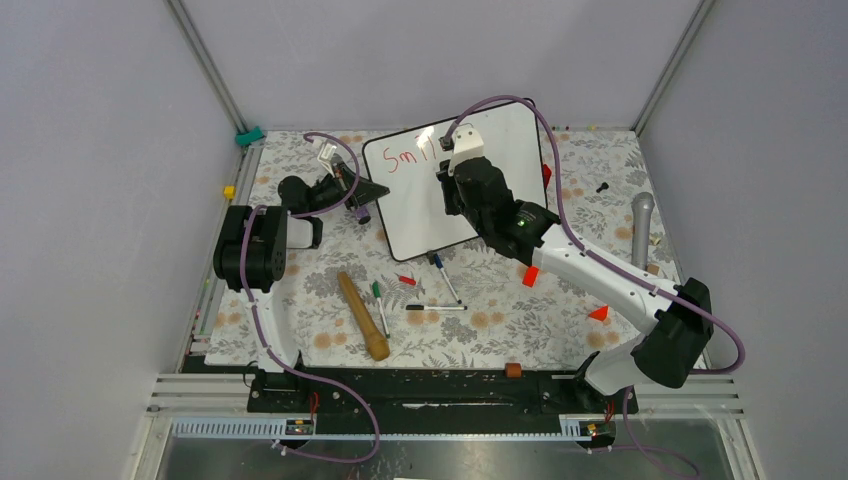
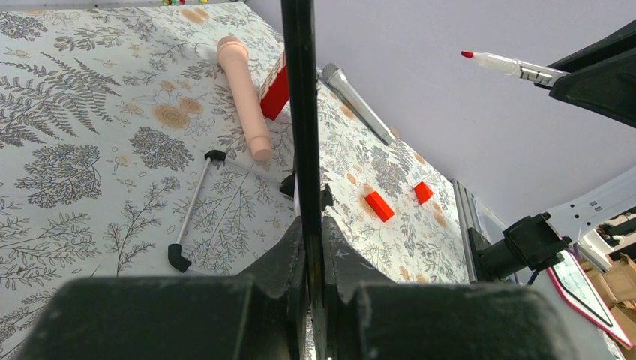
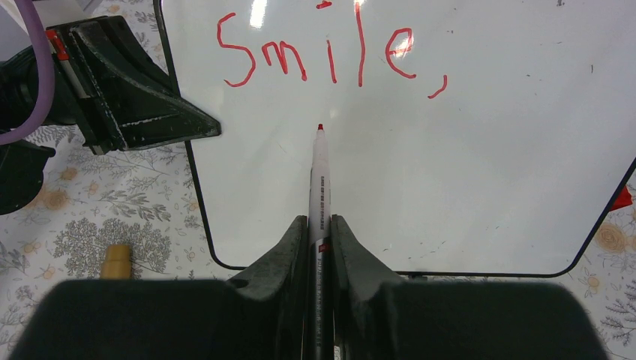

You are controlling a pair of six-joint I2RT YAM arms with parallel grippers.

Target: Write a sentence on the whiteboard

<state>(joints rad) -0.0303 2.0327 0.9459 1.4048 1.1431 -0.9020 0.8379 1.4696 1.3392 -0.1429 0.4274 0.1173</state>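
The whiteboard (image 1: 420, 215) stands tilted on the floral table. The sentence (image 3: 330, 60) on it reads "Smile," in red; in the top view (image 1: 405, 157) my right arm hides its end. My left gripper (image 1: 365, 195) is shut on the board's black left frame (image 2: 298, 112), and the left wrist view shows it gripping that edge (image 2: 313, 225). My right gripper (image 3: 320, 221) is shut on a red marker (image 3: 320, 180), whose tip points at the board below the "i". In the left wrist view the marker (image 2: 502, 64) appears held off the board's face.
A wooden stick (image 1: 362, 315), a green marker (image 1: 378, 295), two more markers (image 1: 436, 307) (image 1: 447, 280) and a red cap (image 1: 406, 279) lie in front of the board. Red blocks (image 1: 530, 277) (image 1: 598, 313) and a microphone (image 1: 641, 225) lie to the right.
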